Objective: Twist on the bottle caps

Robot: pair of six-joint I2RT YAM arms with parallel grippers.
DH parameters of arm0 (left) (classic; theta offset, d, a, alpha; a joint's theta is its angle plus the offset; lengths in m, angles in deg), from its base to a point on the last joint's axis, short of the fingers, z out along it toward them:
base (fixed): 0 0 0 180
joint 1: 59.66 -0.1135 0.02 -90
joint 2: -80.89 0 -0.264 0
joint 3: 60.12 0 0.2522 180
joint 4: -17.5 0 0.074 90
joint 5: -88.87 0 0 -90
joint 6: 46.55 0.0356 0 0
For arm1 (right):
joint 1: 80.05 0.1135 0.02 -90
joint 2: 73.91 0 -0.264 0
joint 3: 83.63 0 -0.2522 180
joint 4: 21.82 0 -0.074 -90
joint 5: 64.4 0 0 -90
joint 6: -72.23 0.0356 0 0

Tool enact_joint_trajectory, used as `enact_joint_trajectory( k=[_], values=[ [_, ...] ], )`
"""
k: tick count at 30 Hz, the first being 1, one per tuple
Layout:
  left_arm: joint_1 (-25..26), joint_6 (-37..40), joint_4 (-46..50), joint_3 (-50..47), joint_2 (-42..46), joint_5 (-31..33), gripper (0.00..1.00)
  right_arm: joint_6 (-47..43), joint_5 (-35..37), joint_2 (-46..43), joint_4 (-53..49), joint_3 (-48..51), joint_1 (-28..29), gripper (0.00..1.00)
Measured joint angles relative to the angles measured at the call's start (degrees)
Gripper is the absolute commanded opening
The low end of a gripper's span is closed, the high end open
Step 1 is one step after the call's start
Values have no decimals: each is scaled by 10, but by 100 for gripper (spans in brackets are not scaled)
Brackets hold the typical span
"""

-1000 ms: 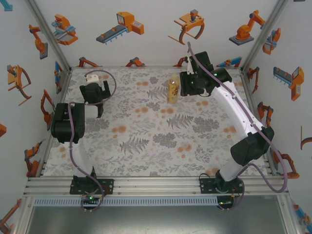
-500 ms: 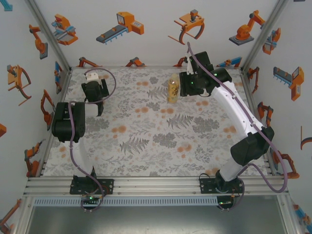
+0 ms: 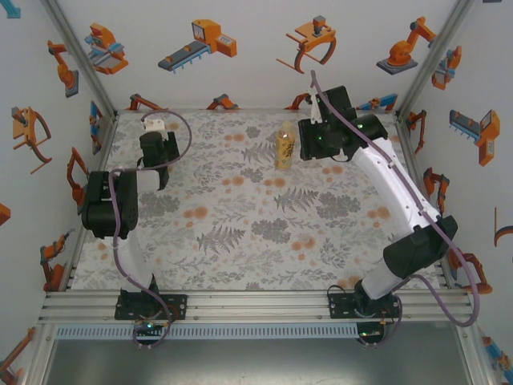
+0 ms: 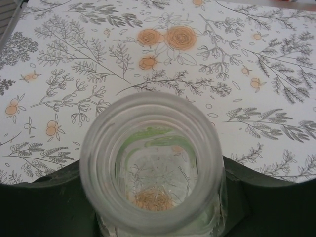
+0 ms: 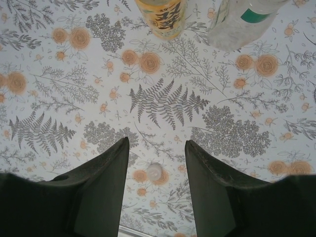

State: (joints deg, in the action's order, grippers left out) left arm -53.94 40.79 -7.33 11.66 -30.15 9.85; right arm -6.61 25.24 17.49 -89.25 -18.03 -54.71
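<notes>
Blurred bottle (image 4: 150, 163), possibly colourless

Both arms share one build: the left arm (image 3: 135, 261) and the right arm (image 3: 393, 183) have smooth white link tubes set between bulky black joint housings, and each rises from a black base plate (image 3: 144, 306) on the aluminium rail. A purple cable (image 3: 118, 241) runs along each arm in loose loops. What look like small green lights (image 3: 319, 136) glow on the right arm's black housing. The right gripper (image 5: 156, 141) has matte, dark fingers (image 5: 101, 192) — broad wedges tapering to blunt tips.
</notes>
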Motion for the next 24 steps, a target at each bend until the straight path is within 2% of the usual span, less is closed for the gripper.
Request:
enact_joint_trajectory(
  k=[5, 9, 16, 24],
  values=[
    [5, 9, 41, 1, 32, -37, 55, -5, 1, -4, 1, 8, 0, 48],
    [10, 14, 80, 1, 73, -96, 53, -8, 0, -15, 7, 24, 0, 48],
    [21, 28, 151, 21, 156, -255, 50, -34, -51, -80, 73, 96, 0, 49],
    [34, 35, 212, 28, 240, -458, 47, -73, -188, -163, 230, 228, 0, 50]
  ],
)
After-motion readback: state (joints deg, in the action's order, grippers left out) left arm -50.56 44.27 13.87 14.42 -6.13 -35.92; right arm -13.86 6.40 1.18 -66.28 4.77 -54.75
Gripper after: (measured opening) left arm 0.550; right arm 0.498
